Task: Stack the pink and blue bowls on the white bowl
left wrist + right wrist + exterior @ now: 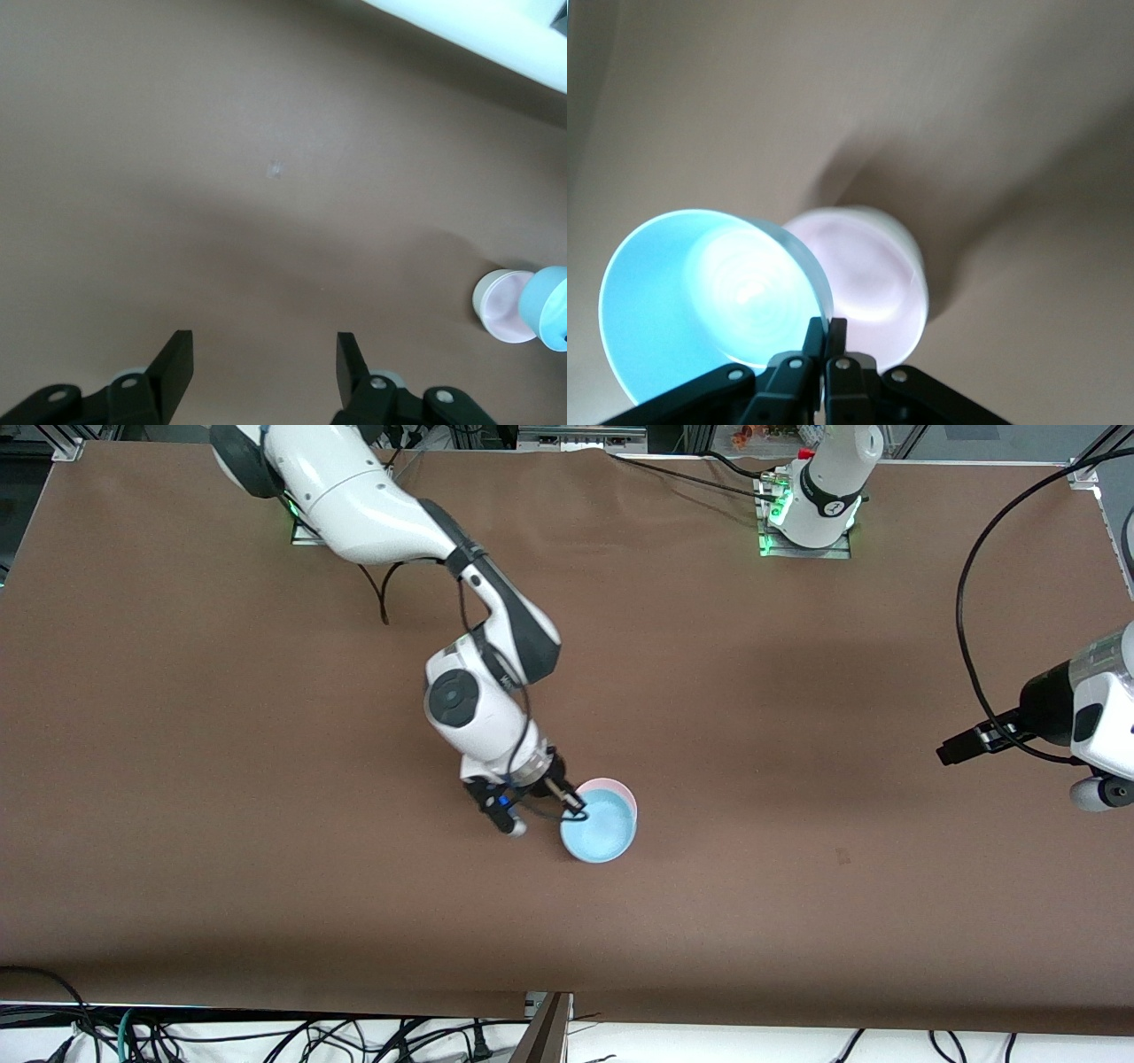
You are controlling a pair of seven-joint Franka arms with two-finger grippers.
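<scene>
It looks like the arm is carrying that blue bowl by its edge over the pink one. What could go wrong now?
The right gripper pinches only the blue bowl's thin rim, so it could slip or tilt. It hangs off-centre over the pink bowl, which sits in the white bowl, so it might land crooked or knock that stack. The left gripper waits, open, toward its end of the table.

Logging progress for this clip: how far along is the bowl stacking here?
Done: the pink bowl already sits in the white bowl. In hand: the right gripper pinches the blue bowl's rim, holding it tilted over that stack. Left: seat the blue bowl and release. The left gripper waits open at its end of the table.
</scene>
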